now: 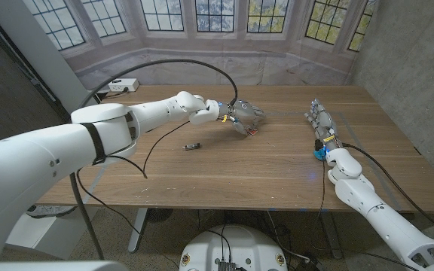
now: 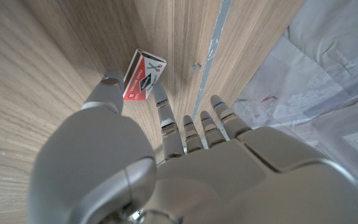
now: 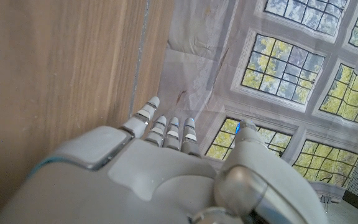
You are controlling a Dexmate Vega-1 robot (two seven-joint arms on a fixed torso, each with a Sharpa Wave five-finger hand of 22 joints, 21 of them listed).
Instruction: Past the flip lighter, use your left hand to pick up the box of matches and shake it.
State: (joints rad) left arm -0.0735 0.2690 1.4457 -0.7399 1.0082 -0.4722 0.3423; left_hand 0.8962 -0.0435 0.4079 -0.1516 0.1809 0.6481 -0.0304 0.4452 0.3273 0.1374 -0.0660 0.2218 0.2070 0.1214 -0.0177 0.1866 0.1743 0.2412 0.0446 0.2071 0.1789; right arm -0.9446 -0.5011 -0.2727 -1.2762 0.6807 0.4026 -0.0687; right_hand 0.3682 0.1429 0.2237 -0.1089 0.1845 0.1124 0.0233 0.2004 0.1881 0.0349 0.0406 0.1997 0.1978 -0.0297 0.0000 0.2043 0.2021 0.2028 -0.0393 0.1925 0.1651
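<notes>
The box of matches (image 2: 143, 76), red and white, sits at the tips of my left hand (image 2: 166, 168). Thumb and one finger (image 2: 161, 96) press on its opposite edges while the other fingers stay straight. In the head view the same hand (image 1: 242, 114) reaches out over the middle of the table, and the box (image 1: 252, 132) peeks out under its fingertips, low at the wood. I cannot tell whether the box is off the table. The flip lighter (image 1: 192, 146) is a small dark piece lying nearer me, left of that hand. My right hand (image 1: 320, 120) waits at the right, holding nothing, fingers pointing away.
A black cable (image 1: 173, 63) arcs over the table's far side down to my left wrist, and another loops across the wood near the lighter. A white power strip (image 1: 119, 86) lies at the far left corner. A grey wall bounds the right side.
</notes>
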